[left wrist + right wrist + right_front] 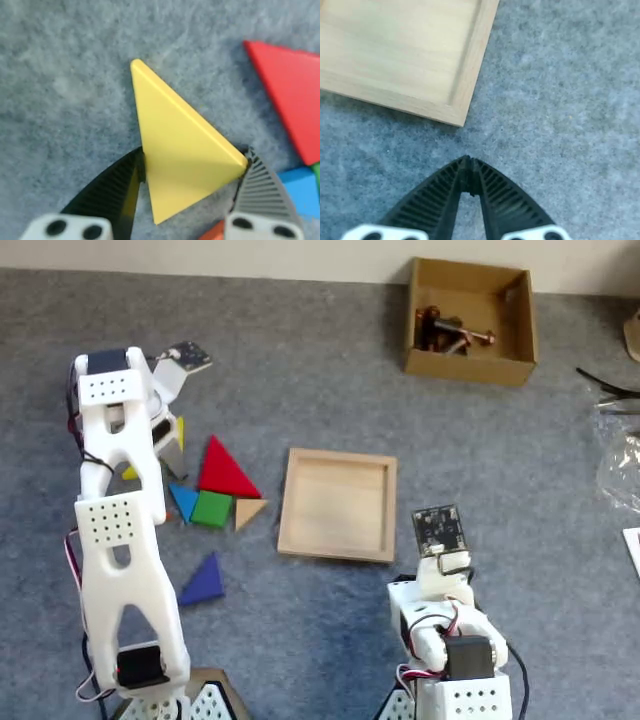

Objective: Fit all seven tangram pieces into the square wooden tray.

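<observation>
Carrying to the pale square wooden tray [337,458] is the risk: the left gripper [194,159] is clamped on the flat yellow triangle piece [180,145] by its slanted edges, beside the red triangle [224,471], so it may pivot or squirt free. The tray holds nothing; the brown cardboard box [468,368] beyond it holds small metal parts; the right gripper [470,175], fingers together, sits near the tray's corner.

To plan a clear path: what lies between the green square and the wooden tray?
In the high view, a small tan triangle lies between the green square and the wooden tray.
</observation>
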Controlling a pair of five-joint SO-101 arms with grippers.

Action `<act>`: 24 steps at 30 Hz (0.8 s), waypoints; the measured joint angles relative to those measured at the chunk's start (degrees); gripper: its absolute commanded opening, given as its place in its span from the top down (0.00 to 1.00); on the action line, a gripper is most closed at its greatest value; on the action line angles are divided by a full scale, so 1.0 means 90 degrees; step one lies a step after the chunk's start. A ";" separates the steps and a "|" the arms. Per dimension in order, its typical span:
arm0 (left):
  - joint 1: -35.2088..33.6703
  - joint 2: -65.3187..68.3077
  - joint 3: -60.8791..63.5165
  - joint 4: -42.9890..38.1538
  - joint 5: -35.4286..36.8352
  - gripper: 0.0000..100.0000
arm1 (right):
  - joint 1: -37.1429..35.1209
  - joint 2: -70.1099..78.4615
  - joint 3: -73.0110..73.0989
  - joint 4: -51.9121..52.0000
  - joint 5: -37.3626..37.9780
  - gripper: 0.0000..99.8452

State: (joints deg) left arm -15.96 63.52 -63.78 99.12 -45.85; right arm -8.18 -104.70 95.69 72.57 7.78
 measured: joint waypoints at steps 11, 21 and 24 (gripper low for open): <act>0.0127 -0.0567 -0.0107 0.0068 0.0821 0.99 | 0.0000 0.0000 0.0000 0.0000 0.0000 0.99; 0.0137 -0.0576 -0.0107 0.0068 0.0840 0.99 | 0.0000 0.0000 0.0000 0.0000 0.0000 0.99; 0.0137 -0.0576 -0.0107 0.0068 0.0840 0.99 | 0.0000 0.0000 0.0000 0.0000 0.0000 0.99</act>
State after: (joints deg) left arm -14.73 58.33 -64.75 99.74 -38.29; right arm -8.18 -104.70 95.69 72.57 7.78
